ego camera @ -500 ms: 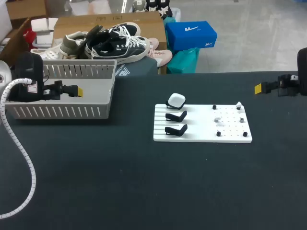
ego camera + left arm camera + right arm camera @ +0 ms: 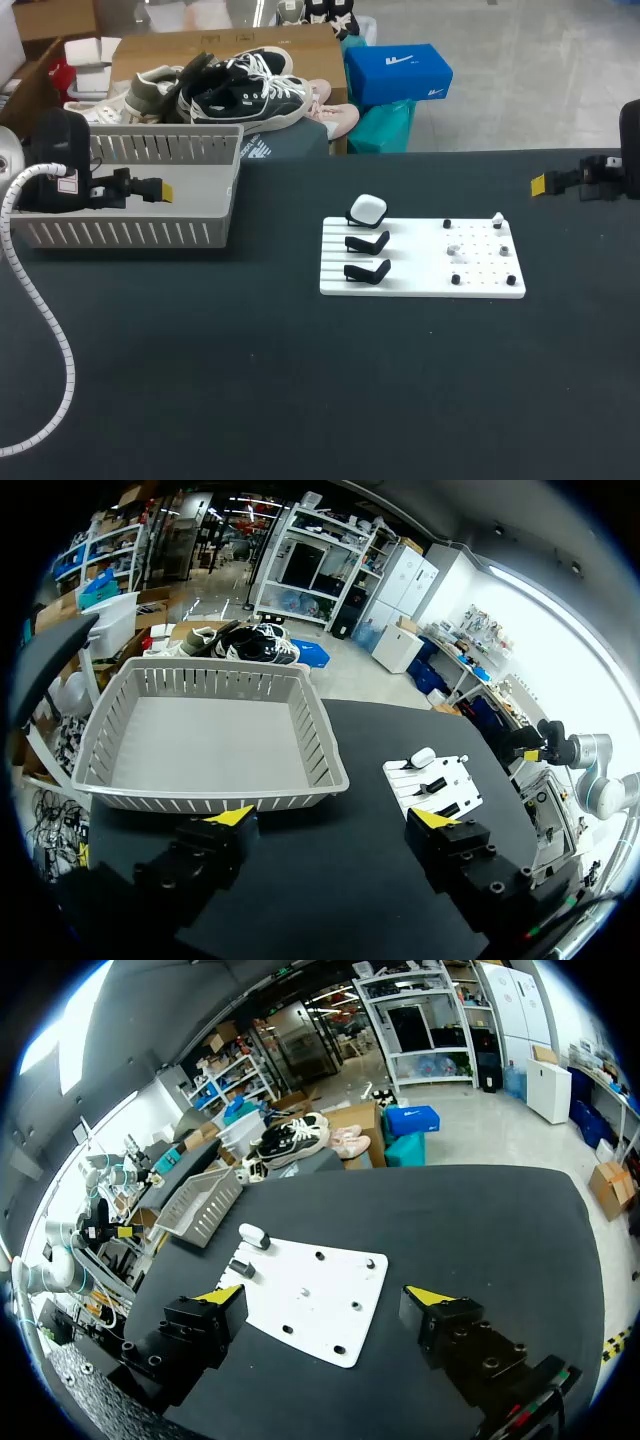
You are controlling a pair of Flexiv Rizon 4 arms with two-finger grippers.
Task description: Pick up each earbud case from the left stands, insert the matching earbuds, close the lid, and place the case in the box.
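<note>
A white board (image 2: pixel 420 282) lies mid-table. Three black stands line its left side; the farthest carries a white earbud case (image 2: pixel 367 209), the other two stands (image 2: pixel 367 243) are bare. Small earbuds (image 2: pixel 498 222) sit among black pegs on the board's right half. My left gripper (image 2: pixel 165 190) hangs open over the grey basket (image 2: pixel 130 233); its wrist view has the basket's rim (image 2: pixel 220 798) just ahead and the case (image 2: pixel 421 757) beyond. My right gripper (image 2: pixel 538 184) is open at the table's right edge, away from the board (image 2: pixel 300 1280) and case (image 2: pixel 251 1233).
The left arm's white coiled cable (image 2: pixel 50 330) loops over the table's left side. The basket (image 2: pixel 200 1205) holds nothing that I can see. Bare black tabletop (image 2: pixel 300 380) stretches in front of the board and between board and basket.
</note>
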